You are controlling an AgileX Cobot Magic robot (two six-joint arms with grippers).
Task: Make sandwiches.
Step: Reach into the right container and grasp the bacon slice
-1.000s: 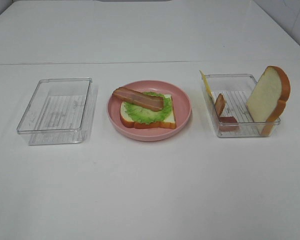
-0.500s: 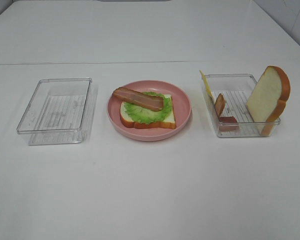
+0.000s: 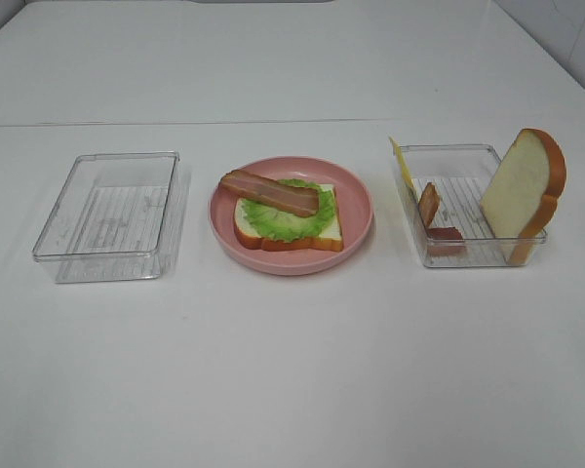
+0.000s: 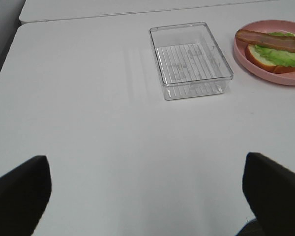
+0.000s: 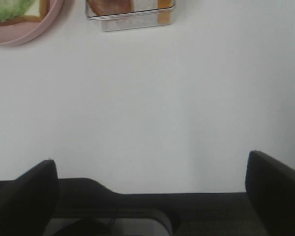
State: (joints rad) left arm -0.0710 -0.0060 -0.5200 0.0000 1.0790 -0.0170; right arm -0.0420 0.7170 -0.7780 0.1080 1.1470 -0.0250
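Bright, even light falls from above on the white table [image 3: 292, 370]. The pink plate [image 3: 363, 210] has only a thin, soft shadow along its near edge. The clear tray [image 3: 102, 255] left of the plate shines a little. In the right wrist view the plate looks blurry. The dark left tool [image 4: 147, 194] and right tool [image 5: 150, 189] look fuzzy at their edges.

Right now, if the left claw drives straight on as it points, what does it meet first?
Probably bare table. The clear tray lies farther on, slightly toward the plate, so the open left claw might clip its corner; depth is unclear.
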